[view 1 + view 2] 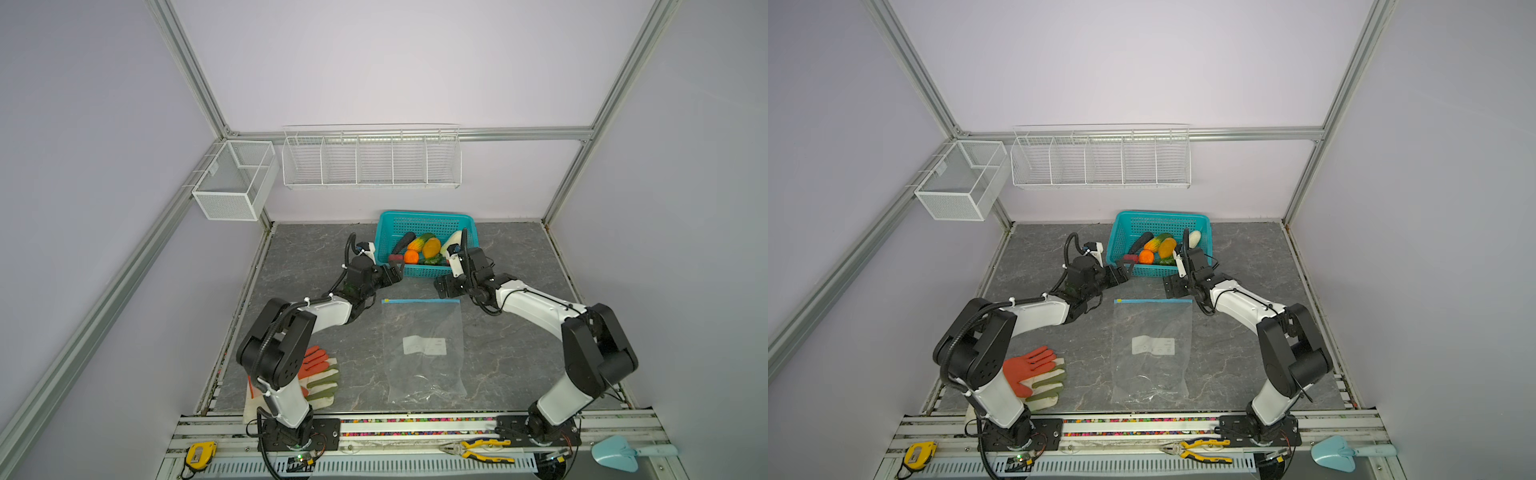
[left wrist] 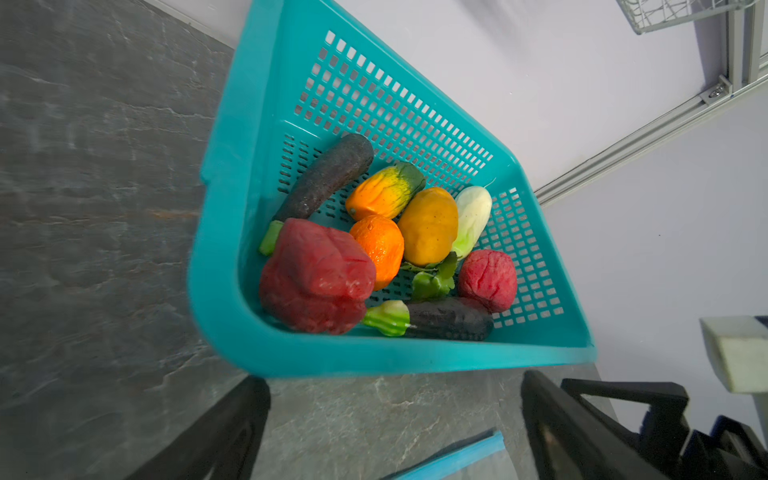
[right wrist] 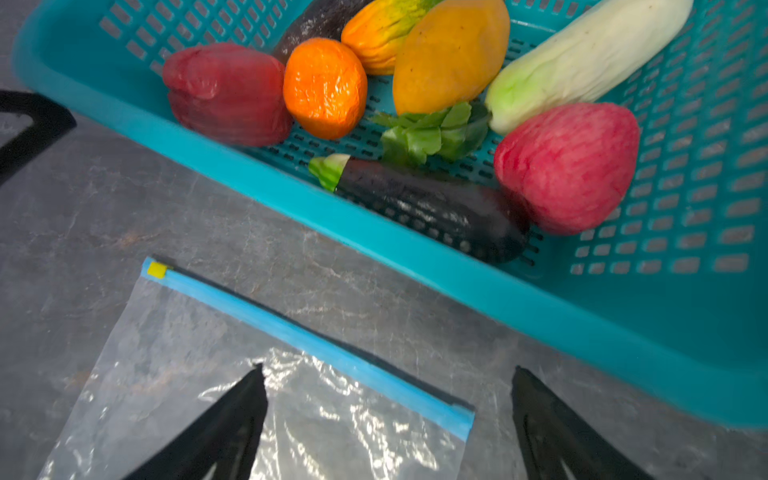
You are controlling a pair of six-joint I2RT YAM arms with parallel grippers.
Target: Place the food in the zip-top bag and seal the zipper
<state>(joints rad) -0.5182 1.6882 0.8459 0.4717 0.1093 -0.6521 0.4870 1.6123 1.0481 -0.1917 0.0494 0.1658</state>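
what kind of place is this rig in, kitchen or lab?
Most likely a robot lab test cell, not a kitchen. An aluminium frame with plain walls encloses it. The left arm and right arm are mounted on a front rail. Pliers and a tape measure lie by the bases.

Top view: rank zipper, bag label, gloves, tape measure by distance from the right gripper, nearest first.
1. zipper, just in front of the right gripper.
2. label, middle of the bag.
3. gloves, front left.
4. tape measure, front rail, far left.
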